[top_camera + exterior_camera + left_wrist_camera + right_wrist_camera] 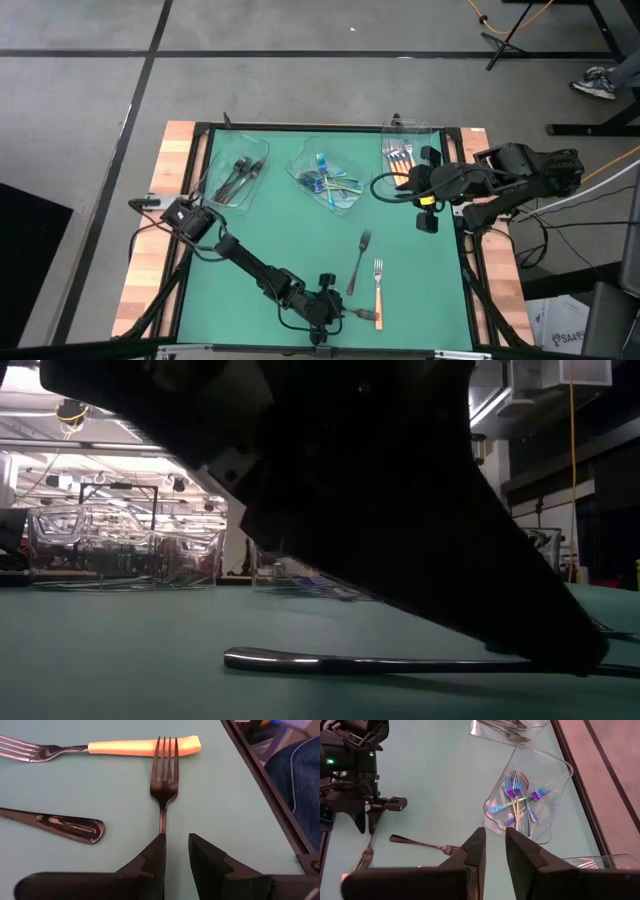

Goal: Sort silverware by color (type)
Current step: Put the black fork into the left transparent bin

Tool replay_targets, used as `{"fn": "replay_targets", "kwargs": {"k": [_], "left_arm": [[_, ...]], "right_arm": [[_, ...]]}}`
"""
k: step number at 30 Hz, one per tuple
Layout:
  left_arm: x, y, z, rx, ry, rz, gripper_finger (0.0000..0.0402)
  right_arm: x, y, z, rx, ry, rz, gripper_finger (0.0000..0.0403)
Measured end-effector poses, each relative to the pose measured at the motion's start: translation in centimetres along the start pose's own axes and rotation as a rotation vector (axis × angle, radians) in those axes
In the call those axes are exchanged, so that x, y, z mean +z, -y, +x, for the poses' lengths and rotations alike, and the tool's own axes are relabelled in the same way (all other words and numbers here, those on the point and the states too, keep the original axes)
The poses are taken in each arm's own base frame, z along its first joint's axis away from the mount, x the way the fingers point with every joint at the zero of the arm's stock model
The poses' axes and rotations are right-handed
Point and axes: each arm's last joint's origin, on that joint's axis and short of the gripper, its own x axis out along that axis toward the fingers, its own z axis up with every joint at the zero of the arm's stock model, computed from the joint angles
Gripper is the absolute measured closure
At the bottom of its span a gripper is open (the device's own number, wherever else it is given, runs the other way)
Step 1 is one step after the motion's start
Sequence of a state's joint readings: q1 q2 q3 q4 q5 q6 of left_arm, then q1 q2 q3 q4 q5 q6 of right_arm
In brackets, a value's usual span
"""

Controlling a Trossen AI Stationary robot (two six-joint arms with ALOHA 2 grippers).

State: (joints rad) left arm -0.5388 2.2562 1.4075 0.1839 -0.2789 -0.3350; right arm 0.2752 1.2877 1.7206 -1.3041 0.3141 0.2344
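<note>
Left hand (176,851) hovered low over the green bench (300,240) at its near edge, its two dark fingers (150,862) parted by a narrow gap, nothing between them. One fingertip sat right at the neck of a dark fork (165,780), whose tines pointed away from the hand; whether the two actually touched could not be told. Under that fork's tines lay an orange-handled fork (145,746), crosswise to it. Beside the dark fork, a second dark utensil (60,823) rested flat, only its handle showing in the wrist view.

Right hand (492,852) hung above the far right part of the bench, its fingers likewise a narrow gap apart and holding nothing.

Along the bench's far edge stood three clear trays: the left tray (236,178) held dark forks, the middle tray (328,180) held iridescent blue-purple pieces (520,795), and the right tray (402,150), next to the right hand, held orange-handled forks.
</note>
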Motion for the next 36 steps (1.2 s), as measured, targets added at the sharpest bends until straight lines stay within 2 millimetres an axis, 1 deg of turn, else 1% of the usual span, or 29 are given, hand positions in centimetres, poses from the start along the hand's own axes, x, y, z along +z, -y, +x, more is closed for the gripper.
{"fn": "replay_targets", "kwargs": {"k": [7,10,16,20,24,30,33,36], "left_arm": [[0.8,0.3,0.0,-0.029,0.085,-0.015,0.0326],[0.9,0.2,0.0,-0.027,0.091,0.026,0.0326],[0.5,-0.3,0.1,0.007,0.036,0.043,0.0326],[0.3,-0.4,0.3,0.015,0.037,0.043,0.0326],[-0.6,-0.5,0.9,0.029,0.01,0.046,0.0326],[-0.8,-0.7,1.0,0.04,-0.007,0.047,0.0326],[-0.8,-0.7,1.0,0.041,-0.011,0.046,0.0337],[-0.9,-0.8,1.0,0.048,-0.017,0.022,0.0364]], "right_arm": [[0.0,0.0,0.0,0.0,0.0,0.0,0.034],[0.0,0.0,0.0,0.0,0.0,0.0,0.034],[0.0,0.0,0.0,0.0,0.0,0.0,0.034],[0.0,0.0,0.0,0.0,0.0,0.0,0.034],[0.0,0.0,0.0,-0.001,-0.003,-0.001,0.034],[0.0,0.0,0.0,-0.001,-0.004,-0.001,0.034],[0.0,0.0,0.0,-0.001,-0.005,-0.002,0.034],[0.0,0.0,0.0,-0.001,-0.006,-0.002,0.034]]}}
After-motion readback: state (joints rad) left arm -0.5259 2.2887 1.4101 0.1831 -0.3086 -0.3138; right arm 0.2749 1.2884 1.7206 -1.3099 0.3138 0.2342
